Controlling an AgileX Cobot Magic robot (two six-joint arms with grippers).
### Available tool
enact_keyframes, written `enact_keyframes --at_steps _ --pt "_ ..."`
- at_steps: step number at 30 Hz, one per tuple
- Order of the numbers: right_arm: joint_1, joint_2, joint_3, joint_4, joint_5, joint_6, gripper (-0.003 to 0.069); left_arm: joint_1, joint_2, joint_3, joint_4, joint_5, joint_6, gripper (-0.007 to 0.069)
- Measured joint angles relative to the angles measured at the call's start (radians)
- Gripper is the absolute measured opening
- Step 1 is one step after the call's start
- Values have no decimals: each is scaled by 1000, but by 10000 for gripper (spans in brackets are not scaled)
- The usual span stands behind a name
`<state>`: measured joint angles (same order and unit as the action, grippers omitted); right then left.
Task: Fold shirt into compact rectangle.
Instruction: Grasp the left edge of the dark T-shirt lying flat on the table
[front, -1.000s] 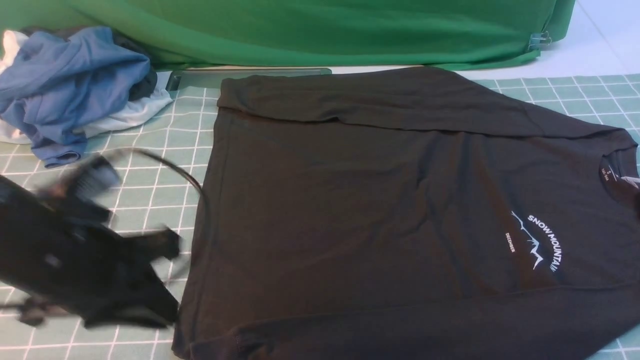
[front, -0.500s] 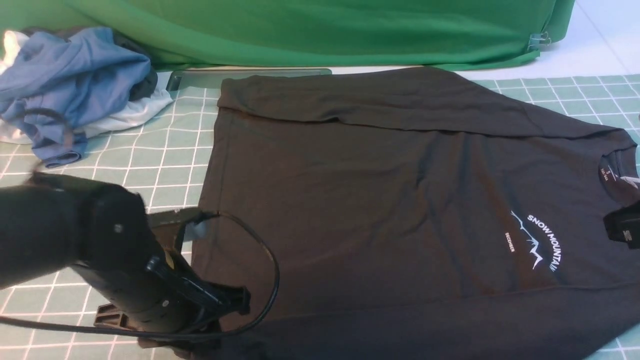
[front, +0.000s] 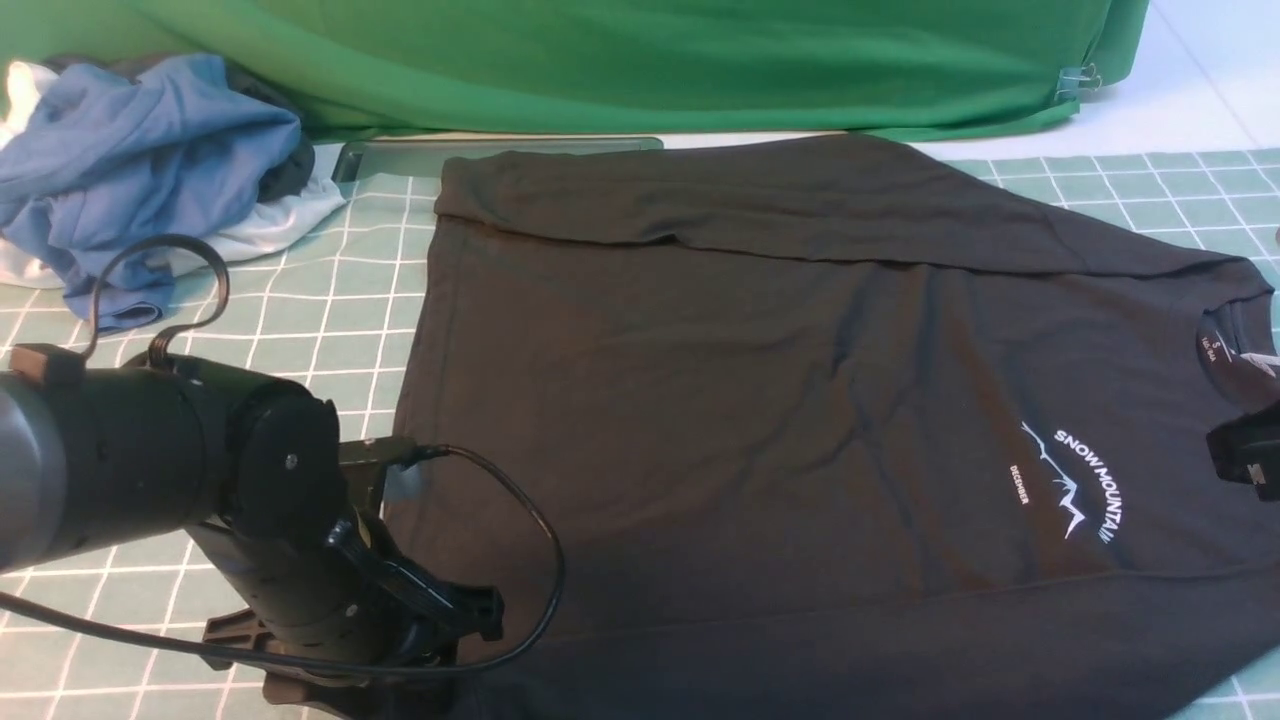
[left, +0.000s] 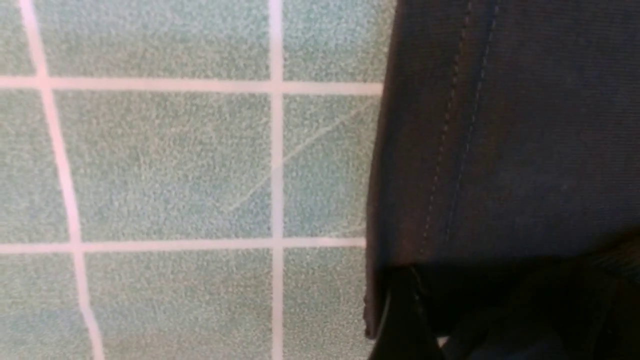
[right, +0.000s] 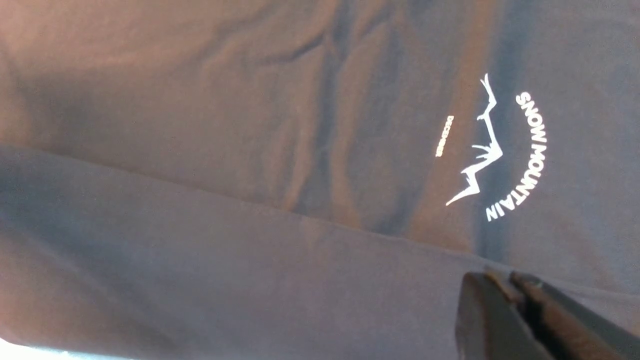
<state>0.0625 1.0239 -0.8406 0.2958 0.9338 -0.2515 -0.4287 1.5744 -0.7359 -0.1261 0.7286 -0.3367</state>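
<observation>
1. Since a second ago, the left arm has been swung from the bare checks beside the shirt (front: 760, 400) onto its near hem corner, and the right pincer (right: 506, 282) has been brought in at the collar end; the shirt itself has not been shifted
2. The shirt is laid flat on the checked table (front: 310, 300), hem to the left and collar to the right, with one sleeve folded along the far edge and the other along the near edge
3. The left pincer (front: 420, 640) is set low at the near hem corner; whether its jaws are apart or together cannot be told
4. The right pincer's fingers are seen drawn almost together, over the near sleeve
5. Blue and white clothes (front: 140, 170) are piled at the far left, in front of a green cloth (front: 600, 60)
</observation>
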Motion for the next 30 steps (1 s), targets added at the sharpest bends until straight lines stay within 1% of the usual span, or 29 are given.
enact_keyframes --at_steps 3,4,5,6,7,8,9,12,17,25,27,30 --pt "0 0 0 0 0 -1 71 0 0 0 -2 1 -7 294" --pt "0 0 0 0 0 -1 71 0 1 0 -3 1 -8 287" --pt "0 0 0 0 0 -1 71 0 2 0 -19 -6 -10 222" --pt "0 0 0 0 0 -1 71 0 3 0 -25 -7 -12 200" --pt "0 0 0 0 0 -2 71 0 3 0 -40 -13 -12 148" --pt "0 0 0 0 0 -2 71 0 4 0 -47 -15 -12 126" --pt "0 0 0 0 0 -2 71 0 5 0 -60 -16 -12 79" --pt "0 0 0 0 0 -3 74 0 6 0 -69 -16 -14 31" --pt "0 0 0 0 0 -3 81 0 6 0 -70 -11 -23 29" --pt "0 0 0 0 0 -4 90 0 16 -49 -70 45 -25 36" --pt "0 0 0 0 0 -4 92 0 17 -60 -72 59 -32 46" --pt "0 0 0 0 0 -4 93 0 17 -63 -73 62 -47 88"
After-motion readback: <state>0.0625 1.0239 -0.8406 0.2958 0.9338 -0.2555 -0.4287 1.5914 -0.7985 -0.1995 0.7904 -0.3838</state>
